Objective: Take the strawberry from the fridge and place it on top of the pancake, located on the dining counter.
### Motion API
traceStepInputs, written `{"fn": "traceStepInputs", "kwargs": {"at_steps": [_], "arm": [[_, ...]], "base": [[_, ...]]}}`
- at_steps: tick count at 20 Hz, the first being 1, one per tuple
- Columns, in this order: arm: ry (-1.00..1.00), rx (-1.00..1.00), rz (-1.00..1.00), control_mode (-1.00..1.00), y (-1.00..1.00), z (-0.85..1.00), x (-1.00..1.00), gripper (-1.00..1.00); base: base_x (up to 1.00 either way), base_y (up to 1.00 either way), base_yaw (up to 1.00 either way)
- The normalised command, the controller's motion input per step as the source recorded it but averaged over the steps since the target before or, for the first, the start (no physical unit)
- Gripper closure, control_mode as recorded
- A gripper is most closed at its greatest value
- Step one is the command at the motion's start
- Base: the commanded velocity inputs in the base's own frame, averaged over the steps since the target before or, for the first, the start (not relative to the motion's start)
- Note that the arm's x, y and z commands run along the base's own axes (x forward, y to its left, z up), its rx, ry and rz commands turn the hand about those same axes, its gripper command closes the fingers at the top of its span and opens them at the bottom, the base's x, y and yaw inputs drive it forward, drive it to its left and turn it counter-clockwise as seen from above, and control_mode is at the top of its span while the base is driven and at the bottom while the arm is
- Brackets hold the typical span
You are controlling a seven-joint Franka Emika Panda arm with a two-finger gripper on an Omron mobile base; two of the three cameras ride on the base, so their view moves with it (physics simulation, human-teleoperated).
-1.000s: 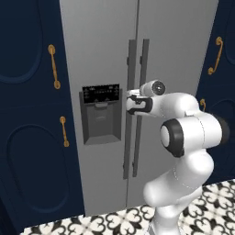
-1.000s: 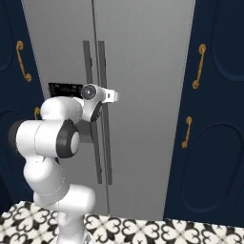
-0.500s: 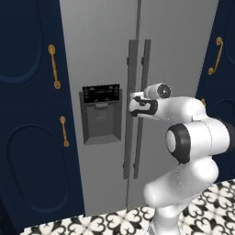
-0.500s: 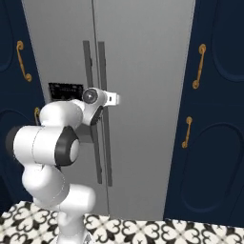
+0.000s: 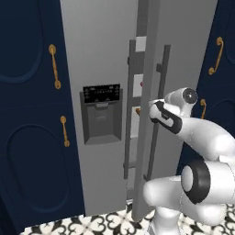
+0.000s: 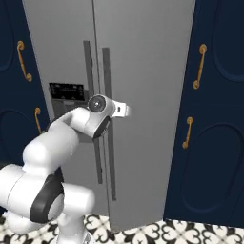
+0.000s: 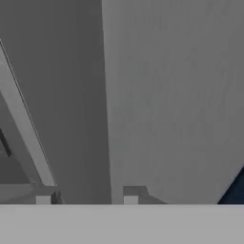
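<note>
The tall light-grey fridge [image 5: 105,55] fills the middle of both base views. Its right door [image 6: 143,71] stands a crack open. My gripper [image 5: 156,115] is shut on that door's long dark handle [image 5: 161,82], about halfway up. The hand view looks along the grey door face, with the gripper [image 7: 86,200] at the bottom edge. Through the gap a tiny red thing [image 5: 141,84] shows on a shelf inside, perhaps the strawberry, with an orange speck below it. The pancake and the dining counter are out of view.
Navy cabinets with gold handles [image 5: 55,66] [image 6: 199,66] flank the fridge on both sides. The left door carries a black-panel dispenser [image 5: 101,114] and its own handle [image 5: 129,105]. A patterned black-and-white floor [image 6: 157,231] lies below.
The gripper has shut on the right door's handle and pulled back toward the base. The right door has swung out a crack, and a gap into the fridge now shows.
</note>
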Motion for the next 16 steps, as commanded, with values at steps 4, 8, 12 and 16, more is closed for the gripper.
{"fn": "traceStepInputs", "kwargs": {"at_steps": [4,8,12,16], "arm": [[0.11,0.01,0.0,-1.0,-1.0,-0.23,-0.8,1.0],[0.13,0.0,0.0,-1.0,-1.0,-0.01,-0.65,1.0],[0.14,0.02,-0.01,-1.0,-0.9,0.0,-0.62,1.0],[0.08,0.0,-0.02,-1.0,-0.39,0.0,-0.54,-1.0]], "base": [[0.0,0.0,0.0],[0.0,0.0,0.0],[0.0,0.0,0.0],[0.0,0.0,0.0]]}}
